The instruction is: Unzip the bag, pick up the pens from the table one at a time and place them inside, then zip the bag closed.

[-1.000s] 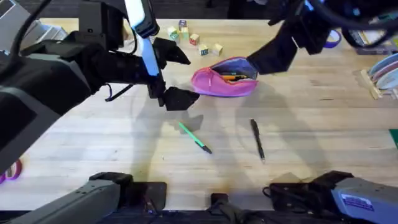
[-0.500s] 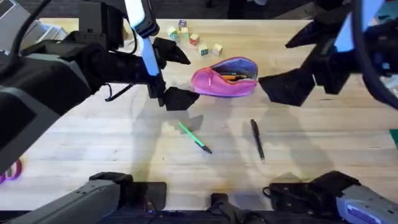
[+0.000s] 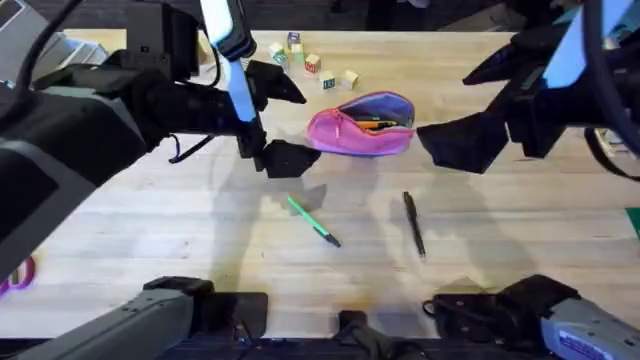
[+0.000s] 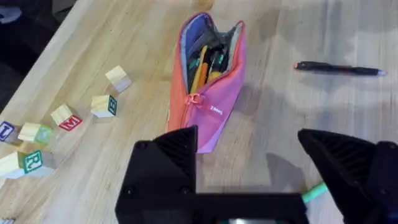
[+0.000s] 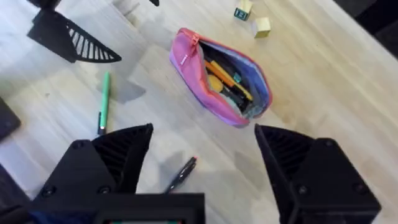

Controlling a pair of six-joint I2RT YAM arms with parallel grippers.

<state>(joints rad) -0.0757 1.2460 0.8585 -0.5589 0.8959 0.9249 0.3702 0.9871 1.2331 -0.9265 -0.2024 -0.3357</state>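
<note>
Bag (image 3: pixel 362 124) unzipped | green pen (image 3: pixel 314 221), black pen (image 3: pixel 414 225) on table (image 3: pixel 520 220) | left gripper (image 4: pixel 249 165) released | right gripper (image 5: pixel 202 158) released

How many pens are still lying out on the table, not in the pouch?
2. The slim bright green pen lies on the light wood-plank table in front of the open pink fabric pouch; the slim black pen lies to its right. Inside the pouch are other pens, partly hidden.
</note>
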